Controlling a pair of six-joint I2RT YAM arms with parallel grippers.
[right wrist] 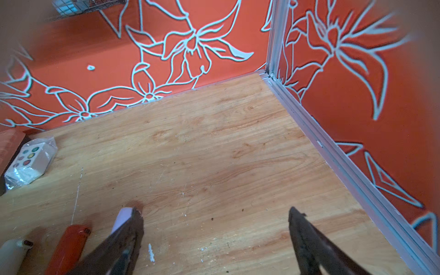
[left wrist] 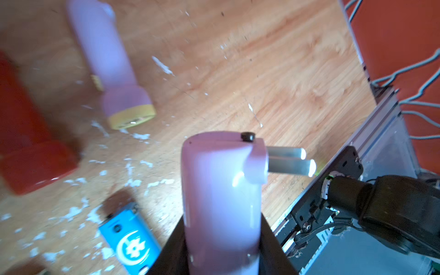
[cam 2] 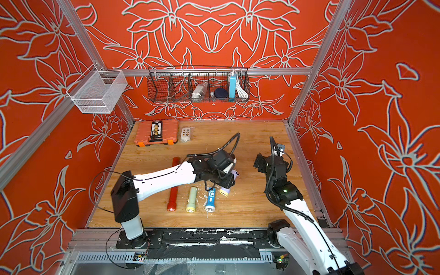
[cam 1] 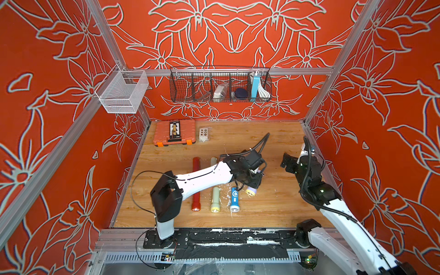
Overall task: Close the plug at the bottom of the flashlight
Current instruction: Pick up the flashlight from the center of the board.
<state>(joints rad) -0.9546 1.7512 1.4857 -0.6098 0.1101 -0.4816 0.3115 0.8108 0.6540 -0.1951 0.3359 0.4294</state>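
My left gripper [cam 1: 256,181] [cam 2: 227,183] [left wrist: 221,257] is shut on the body of a lilac flashlight [left wrist: 221,195], held low over the wooden table [cam 1: 273,202]. Its yellow-rimmed head [cam 1: 251,191] points toward the front. At its tail the plug [left wrist: 290,159] stands swung out sideways, its two metal prongs bare. My right gripper [cam 1: 287,162] [cam 2: 259,163] [right wrist: 214,214] hangs open and empty to the right of the flashlight's tail, apart from it. In the right wrist view a corner of another lilac flashlight [right wrist: 123,219] shows beside one finger.
A red flashlight [cam 1: 196,183], a pale green one [cam 1: 215,198] and a blue one [cam 1: 234,198] lie side by side left of the held one. An orange tool case [cam 1: 175,132] and a small packet [cam 1: 204,134] sit at the back. A black wire basket [cam 1: 220,84] and a white mesh basket [cam 1: 123,91] hang on the frame.
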